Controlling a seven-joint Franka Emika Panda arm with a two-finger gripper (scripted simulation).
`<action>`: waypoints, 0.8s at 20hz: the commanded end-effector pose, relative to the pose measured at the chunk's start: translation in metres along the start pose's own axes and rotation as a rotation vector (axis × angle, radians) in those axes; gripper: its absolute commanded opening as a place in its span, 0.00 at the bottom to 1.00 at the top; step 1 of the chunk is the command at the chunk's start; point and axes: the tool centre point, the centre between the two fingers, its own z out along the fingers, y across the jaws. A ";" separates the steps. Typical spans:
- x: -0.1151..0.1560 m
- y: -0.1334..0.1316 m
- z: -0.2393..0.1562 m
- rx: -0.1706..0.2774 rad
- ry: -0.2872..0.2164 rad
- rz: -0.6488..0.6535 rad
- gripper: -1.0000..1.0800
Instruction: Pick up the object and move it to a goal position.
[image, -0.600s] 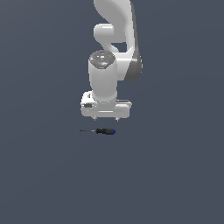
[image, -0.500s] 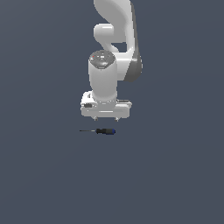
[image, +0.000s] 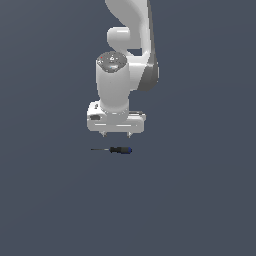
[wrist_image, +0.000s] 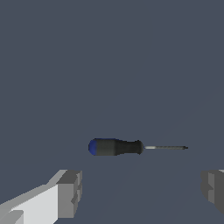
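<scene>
The object is a tiny screwdriver (image: 116, 149) lying flat on the dark grey floor, thin shaft toward the exterior view's left and black handle with a blue end toward its right. The wrist view shows the screwdriver (wrist_image: 127, 147) lengthwise, handle and shaft both unobstructed. My gripper (image: 116, 134) hangs just above it, pointing straight down, with its two short fingertips spread wide and nothing between them. The grey fingers (wrist_image: 70, 193) stand far apart in the wrist view, the screwdriver lying apart from them and untouched.
The white arm (image: 127, 45) rises behind the gripper. Around the screwdriver there is only the plain dark grey floor (image: 200, 200).
The gripper has shifted slightly to the exterior view's left. The screwdriver has not moved.
</scene>
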 end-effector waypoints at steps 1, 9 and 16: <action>0.000 0.001 -0.002 -0.003 0.001 0.001 0.96; 0.000 0.002 0.002 -0.002 0.000 -0.035 0.96; -0.001 0.006 0.011 -0.005 -0.003 -0.131 0.96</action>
